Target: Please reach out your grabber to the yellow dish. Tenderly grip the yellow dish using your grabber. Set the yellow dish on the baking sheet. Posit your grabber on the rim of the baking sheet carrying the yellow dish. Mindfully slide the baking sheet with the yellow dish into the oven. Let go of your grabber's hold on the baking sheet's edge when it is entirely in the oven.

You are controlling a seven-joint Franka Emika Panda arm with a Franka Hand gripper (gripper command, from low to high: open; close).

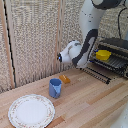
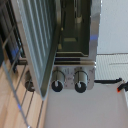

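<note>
In the exterior view the yellow dish sits on the baking sheet, which lies on the rack inside the oven at the exterior view's right. The white arm bends down in front of the oven, its end tool held above the worktop, apart from the sheet; the jaws are not visible, so their state cannot be told. On the worktop stand a blue cup, a small orange block and a patterned white plate. The wrist view shows the oven's control knobs and wire bars close up.
</note>
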